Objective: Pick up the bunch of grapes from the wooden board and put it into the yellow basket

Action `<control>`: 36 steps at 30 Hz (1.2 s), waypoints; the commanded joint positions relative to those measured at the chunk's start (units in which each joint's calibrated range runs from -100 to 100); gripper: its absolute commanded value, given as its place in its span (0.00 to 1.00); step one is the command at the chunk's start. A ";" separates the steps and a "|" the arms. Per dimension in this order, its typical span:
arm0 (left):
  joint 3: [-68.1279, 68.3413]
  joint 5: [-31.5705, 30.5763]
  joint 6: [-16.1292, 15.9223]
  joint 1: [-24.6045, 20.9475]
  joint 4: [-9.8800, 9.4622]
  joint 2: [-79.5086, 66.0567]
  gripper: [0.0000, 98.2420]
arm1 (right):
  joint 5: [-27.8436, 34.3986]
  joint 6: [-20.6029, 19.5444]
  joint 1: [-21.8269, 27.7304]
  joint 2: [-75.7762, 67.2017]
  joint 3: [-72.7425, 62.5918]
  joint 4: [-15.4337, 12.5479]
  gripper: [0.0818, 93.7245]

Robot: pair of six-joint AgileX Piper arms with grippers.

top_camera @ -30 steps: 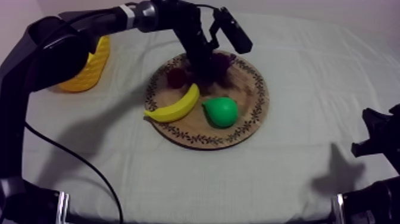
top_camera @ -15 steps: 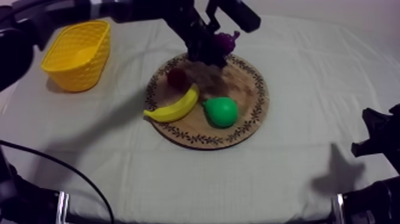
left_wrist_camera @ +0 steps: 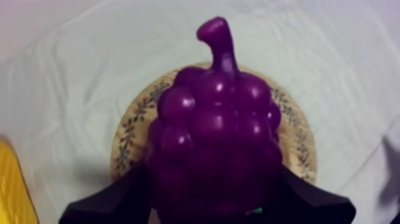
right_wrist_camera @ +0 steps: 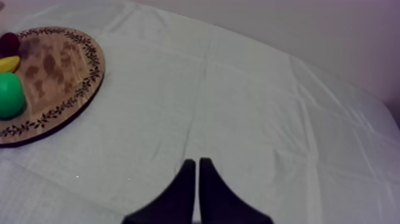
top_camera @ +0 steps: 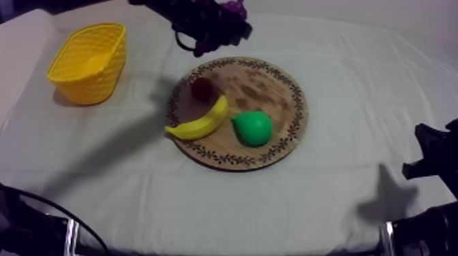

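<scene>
Pinching bunch of grapes [left_wrist_camera: 214,131] in left gripper [left_wrist_camera: 208,199], aloft over far rim of wooden board [top_camera: 272,88] (right gripper [right_wrist_camera: 197,173] pressed together over cloth [right_wrist_camera: 268,119]).

No text, label, brand, number or sign is showing legibly in any view. The wooden board [top_camera: 269,85] is carrying a leaf-like ornament round its rim (pattern, not lettering). The cloth [top_camera: 361,82] around the board is bearing no writing.
</scene>
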 commanded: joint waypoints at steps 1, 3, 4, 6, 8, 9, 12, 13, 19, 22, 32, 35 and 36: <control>1.81 0.10 4.49 -0.90 -0.18 -5.32 0.41 | 0.02 0.01 0.01 -0.01 0.04 0.00 0.00; 3.23 0.01 4.38 -2.17 -0.20 -8.03 0.41 | 0.02 0.01 0.01 -0.01 0.04 0.00 0.00; 4.00 -0.05 4.26 -2.90 -0.16 -9.32 0.41 | 0.02 0.01 0.01 -0.01 0.04 0.00 0.00; 5.61 -0.16 3.89 -4.55 0.00 -11.90 0.41 | 0.02 0.01 0.01 -0.01 0.04 0.00 0.00; 7.19 -0.35 3.29 -6.49 0.40 -14.40 0.41 | 0.02 0.01 0.01 -0.01 0.04 0.00 0.00; 7.98 -0.59 2.83 -7.59 0.80 -15.64 0.41 | 0.02 0.01 0.01 -0.01 0.04 0.00 0.00; 9.99 -1.06 1.32 -11.12 2.22 -19.13 0.41 | 0.02 0.01 0.01 -0.01 0.04 0.00 0.00; 10.51 -1.14 0.73 -12.38 2.75 -20.19 0.40 | 0.02 0.01 0.01 -0.01 0.04 0.00 0.00; 14.58 -1.56 -3.21 -20.30 5.99 -24.91 0.40 | 0.02 0.01 0.01 -0.01 0.04 0.00 0.00; 17.34 -2.30 -5.03 -23.86 6.85 -26.07 0.39 | 0.02 0.01 0.01 -0.01 0.04 0.00 0.00; 16.36 -2.52 -10.81 -30.31 7.48 -21.69 0.39 | 0.02 0.01 0.01 -0.01 0.04 0.00 0.00; 14.23 -2.42 -12.95 -30.74 7.50 -18.91 0.38 | 0.02 0.01 0.01 -0.01 0.04 0.00 0.00; 13.58 -2.40 -13.59 -30.80 7.51 -17.99 0.38 | 0.02 0.01 0.01 -0.01 0.04 0.00 0.00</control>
